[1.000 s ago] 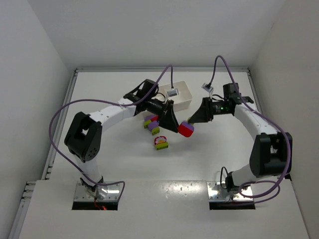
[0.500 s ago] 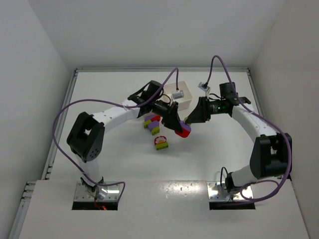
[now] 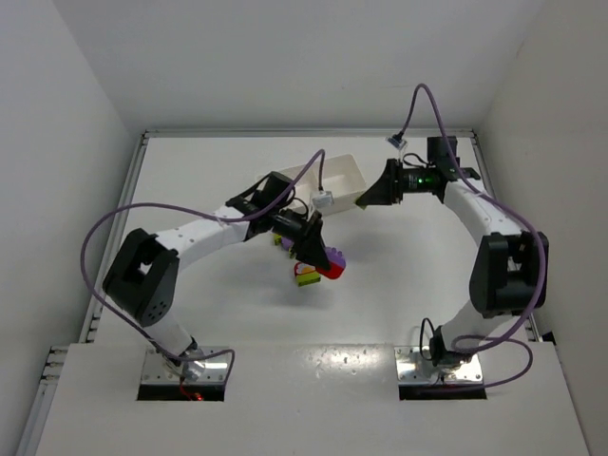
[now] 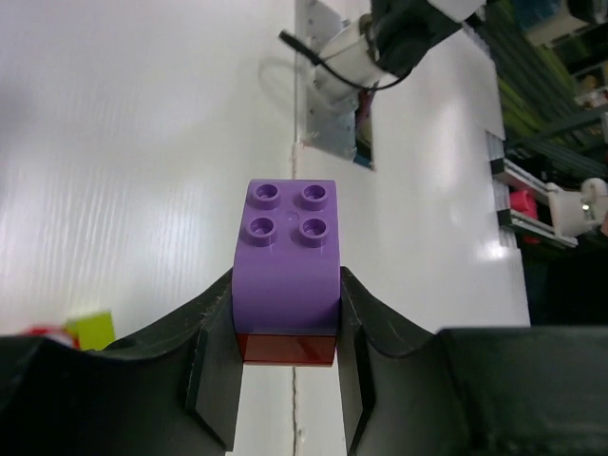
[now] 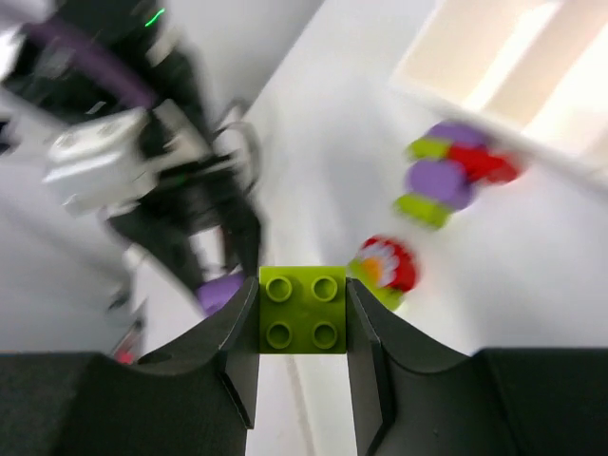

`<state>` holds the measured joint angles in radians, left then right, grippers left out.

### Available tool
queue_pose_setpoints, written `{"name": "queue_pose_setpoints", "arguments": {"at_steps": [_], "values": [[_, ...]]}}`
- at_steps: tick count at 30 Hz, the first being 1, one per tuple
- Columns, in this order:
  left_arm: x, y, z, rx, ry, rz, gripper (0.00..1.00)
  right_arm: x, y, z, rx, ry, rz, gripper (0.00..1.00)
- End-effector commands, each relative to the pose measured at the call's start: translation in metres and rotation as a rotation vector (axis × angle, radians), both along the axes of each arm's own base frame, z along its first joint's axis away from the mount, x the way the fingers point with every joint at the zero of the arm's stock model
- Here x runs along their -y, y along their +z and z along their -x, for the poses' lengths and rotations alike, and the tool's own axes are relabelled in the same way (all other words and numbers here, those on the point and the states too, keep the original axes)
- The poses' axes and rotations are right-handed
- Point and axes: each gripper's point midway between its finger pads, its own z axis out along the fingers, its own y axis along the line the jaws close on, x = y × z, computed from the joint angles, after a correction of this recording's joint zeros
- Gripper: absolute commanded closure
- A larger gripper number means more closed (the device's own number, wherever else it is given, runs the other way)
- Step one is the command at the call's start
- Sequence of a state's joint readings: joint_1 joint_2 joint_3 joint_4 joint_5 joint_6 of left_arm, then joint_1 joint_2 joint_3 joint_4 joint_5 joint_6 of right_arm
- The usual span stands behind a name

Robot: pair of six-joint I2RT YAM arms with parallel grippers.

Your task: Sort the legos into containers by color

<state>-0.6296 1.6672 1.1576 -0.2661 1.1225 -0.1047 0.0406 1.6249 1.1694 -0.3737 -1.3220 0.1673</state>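
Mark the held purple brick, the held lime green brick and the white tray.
purple brick (image 4: 285, 256), left wrist view, curved front face.
lime green brick (image 5: 302, 309), right wrist view, studded top.
white tray (image 3: 351, 178), top external view, bare right end.

a white table (image 3: 237, 313) sits boxed in by a plain white left wall (image 3: 57, 142), back wall (image 3: 304, 66) and right wall (image 3: 560, 114), with a metal rail (image 3: 108, 256) along its left edge. a left metal plate (image 3: 157, 380) and a right metal plate (image 3: 413, 366) are set into the raised near ledge (image 3: 313, 394). beyond the table's edge, the left wrist view shows blurred shelving (image 4: 560, 85) holding green things.
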Motion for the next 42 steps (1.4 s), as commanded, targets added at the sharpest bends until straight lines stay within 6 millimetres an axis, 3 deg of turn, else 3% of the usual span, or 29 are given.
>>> {"name": "queue_pose_setpoints", "arguments": {"at_steps": [1, 2, 4, 6, 7, 8, 10, 12, 14, 17, 18, 21, 22, 25, 26, 27, 28, 31, 32, 34, 36, 37, 42], "values": [[-0.023, 0.018, -0.013, 0.156, 0.094, 0.008, 0.94, 0.004, 0.012, -0.066, 0.135, -0.167, 0.134, 1.00], [-0.034, 0.010, -0.026, 0.191, 0.178, -0.044, 0.94, 0.003, 0.005, -0.078, 0.134, -0.203, 0.185, 1.00], [-0.045, 0.023, -0.039, 0.262, 0.271, -0.061, 0.94, 0.007, -0.008, -0.108, 0.147, -0.295, 0.275, 1.00], [-0.059, 0.020, -0.055, 0.296, 0.361, -0.109, 0.94, 0.003, -0.021, -0.134, 0.162, -0.314, 0.335, 0.99], [-0.063, 0.025, -0.059, 0.299, 0.389, -0.113, 0.94, 0.009, -0.019, -0.153, 0.186, -0.370, 0.376, 0.97], [-0.068, 0.028, -0.067, 0.308, 0.416, -0.116, 0.94, 0.004, -0.038, -0.162, 0.168, -0.359, 0.400, 0.94], [-0.071, 0.031, -0.072, 0.313, 0.432, -0.121, 0.93, 0.003, -0.045, -0.179, 0.187, -0.373, 0.440, 0.91], [-0.077, 0.030, -0.083, 0.325, 0.460, -0.132, 0.93, -0.006, -0.068, -0.183, 0.191, -0.340, 0.480, 0.87], [-0.076, 0.030, -0.087, 0.328, 0.467, -0.137, 0.93, -0.012, -0.077, -0.184, 0.203, -0.315, 0.490, 0.84], [-0.078, 0.035, -0.104, 0.342, 0.486, -0.135, 0.93, -0.014, -0.095, -0.184, 0.186, -0.303, 0.525, 0.66], [-0.079, 0.038, -0.108, 0.341, 0.488, -0.127, 0.93, -0.018, -0.096, -0.182, 0.189, -0.294, 0.524, 0.56], [-0.079, 0.034, -0.112, 0.336, 0.482, -0.130, 0.93, -0.019, -0.092, -0.184, 0.199, -0.298, 0.522, 0.38], [-0.076, 0.029, -0.109, 0.324, 0.445, -0.118, 0.93, -0.021, -0.090, -0.183, 0.198, -0.285, 0.507, 0.38], [-0.067, 0.028, -0.094, 0.283, 0.343, -0.055, 0.93, -0.032, -0.043, -0.163, 0.251, -0.236, 0.407, 0.35], [-0.065, 0.025, -0.092, 0.264, 0.325, -0.048, 0.93, -0.037, -0.037, -0.147, 0.236, -0.187, 0.362, 0.33], [-0.063, 0.028, -0.088, 0.254, 0.304, -0.030, 0.93, -0.037, -0.015, -0.135, 0.260, -0.159, 0.311, 0.33], [-0.059, 0.027, -0.079, 0.210, 0.249, 0.005, 0.93, -0.040, -0.005, -0.110, 0.229, -0.062, 0.201, 0.33], [-0.056, 0.030, -0.071, 0.188, 0.197, 0.045, 0.93, -0.039, 0.015, -0.068, 0.202, 0.070, 0.054, 0.33], [-0.056, 0.029, -0.068, 0.172, 0.181, 0.056, 0.93, -0.039, 0.024, -0.043, 0.182, 0.128, -0.010, 0.33], [-0.051, 0.030, -0.066, 0.173, 0.157, 0.068, 0.93, -0.042, 0.032, -0.020, 0.178, 0.184, -0.064, 0.33], [-0.044, 0.045, -0.061, 0.188, 0.113, 0.108, 0.93, -0.047, 0.028, 0.007, 0.170, 0.216, -0.073, 0.33], [-0.044, 0.045, -0.061, 0.188, 0.113, 0.108, 0.93, -0.047, 0.034, 0.010, 0.187, 0.217, -0.074, 0.33], [-0.032, 0.066, -0.055, 0.210, 0.071, 0.147, 0.93, -0.053, 0.023, 0.031, 0.173, 0.249, -0.062, 0.33]]}}
